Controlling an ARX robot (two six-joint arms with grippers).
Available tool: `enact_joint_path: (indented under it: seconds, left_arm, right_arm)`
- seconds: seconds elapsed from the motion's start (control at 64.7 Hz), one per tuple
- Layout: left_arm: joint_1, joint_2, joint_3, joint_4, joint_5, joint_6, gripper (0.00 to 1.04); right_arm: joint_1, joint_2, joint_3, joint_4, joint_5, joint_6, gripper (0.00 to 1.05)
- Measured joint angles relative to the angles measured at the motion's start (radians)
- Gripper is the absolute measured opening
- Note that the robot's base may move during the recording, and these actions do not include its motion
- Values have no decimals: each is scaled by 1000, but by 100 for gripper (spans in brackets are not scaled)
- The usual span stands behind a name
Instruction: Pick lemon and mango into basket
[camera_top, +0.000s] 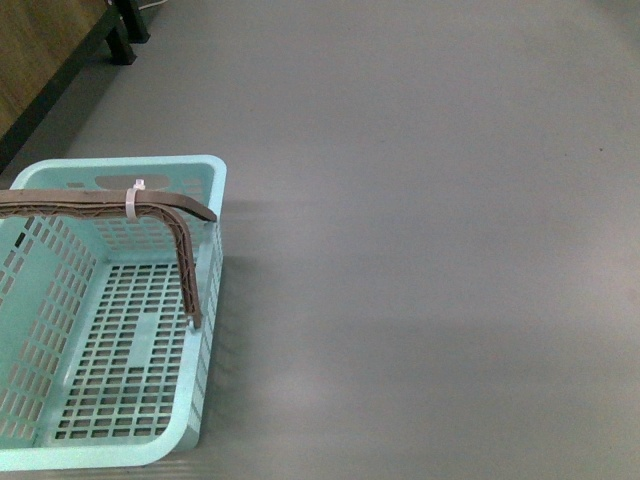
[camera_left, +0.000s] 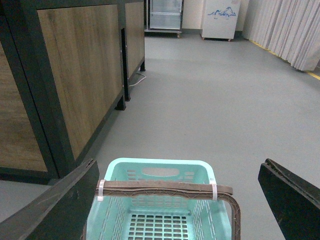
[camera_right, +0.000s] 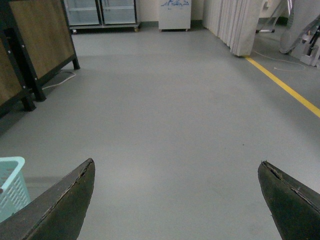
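Note:
A pale teal slotted basket (camera_top: 60, 400) stands on the grey floor at the lower left of the front view, empty, its brown handle (camera_top: 150, 207) raised with a white zip tie on it. In the left wrist view the basket (camera_left: 160, 170) sits between and beyond the open left gripper (camera_left: 180, 167), whose fingers hold nothing. Above bare floor, the right gripper (camera_right: 177, 167) is open and empty, with a corner of the basket (camera_right: 10, 185) off to one side. The lemon and the mango are out of view. Neither arm shows in the front view.
Wooden cabinets with black frames (camera_left: 65, 75) stand beside the basket, also seen at the front view's top left (camera_top: 40, 50). Glass-door fridges (camera_right: 100, 10) and a white chest freezer (camera_right: 175, 12) line the far wall. A yellow floor line (camera_right: 285, 85) and curtains (camera_right: 230, 25) lie further off.

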Motion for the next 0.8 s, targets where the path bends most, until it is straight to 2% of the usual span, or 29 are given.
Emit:
enact_joint_path:
  seconds: [0.387,0.417,0.464,0.479,0.495,0.541,0.603,0.634,0.742,0.804]
  left_arm:
    - [0,0,0,0,-2,0,98]
    - [-20,27,18,-51,-80,-34,98]
    - [-105,170,105,-251,-314,-169,98]
    - [-114,198,118,-275,-330,-194,98]
    - [-127,248,137,-311,-393,-253,98]
    - [-135,357,154,-322,-452,-365,98]
    - [-105,459,158,-267,-423,-477,98]
    - [-84,507,159,-226,-375,-537,98]
    - [1,758,173,-5,-216,-773,98]
    - [17,945,200,140,-167,-894,98]
  right_arm:
    - [0,0,0,0,0,0,96]
    - [0,0,0,0,0,0,96]
    - [0,0,0,0,1,0,96]
    - [0,0,0,0,0,0,96]
    - [0,0,0,0,0,0,96]
    - [0,0,0,0,-1,0,96]
    - [0,0,0,0,0,0,96]
    - [0,0,0,0,0,0,96]
    - [0,0,0,0,0,0,96]
    - [0,0,0,0,0,0,96]
